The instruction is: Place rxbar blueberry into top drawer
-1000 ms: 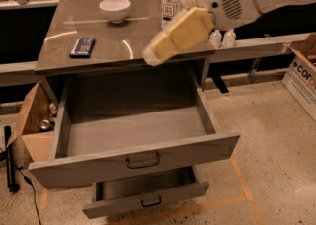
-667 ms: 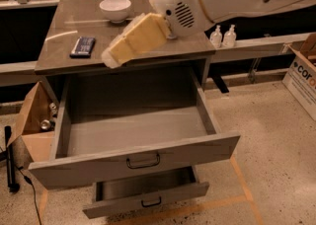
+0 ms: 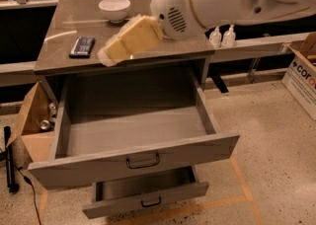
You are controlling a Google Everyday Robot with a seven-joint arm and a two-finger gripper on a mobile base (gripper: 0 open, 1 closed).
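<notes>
Grey top drawer (image 3: 187, 145) stands open, empty, ready for drop. rxbar blueberry (image 3: 82, 46) flat on surface (image 3: 61, 24), untouched, just at 9 o'clock of gripper (image 3: 106, 57); prob. lining up pickup. Grip state: can't tell.

A: Count them?
B: Two open grey drawers, top drawer (image 3: 89, 166) and lower drawer (image 3: 118, 207); one white round bowl (image 3: 114, 8); one flat dark-wrapped rxbar blueberry (image 3: 82, 46); two small white bottles (image 3: 216, 37); one pale-yellow end effector (image 3: 109, 56), upper centre.

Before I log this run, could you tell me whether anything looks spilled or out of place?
Nothing stands out: the rxbar blueberry lies flat on the counter, the top drawer stands open, the gripper hovers beside the bar.
</notes>
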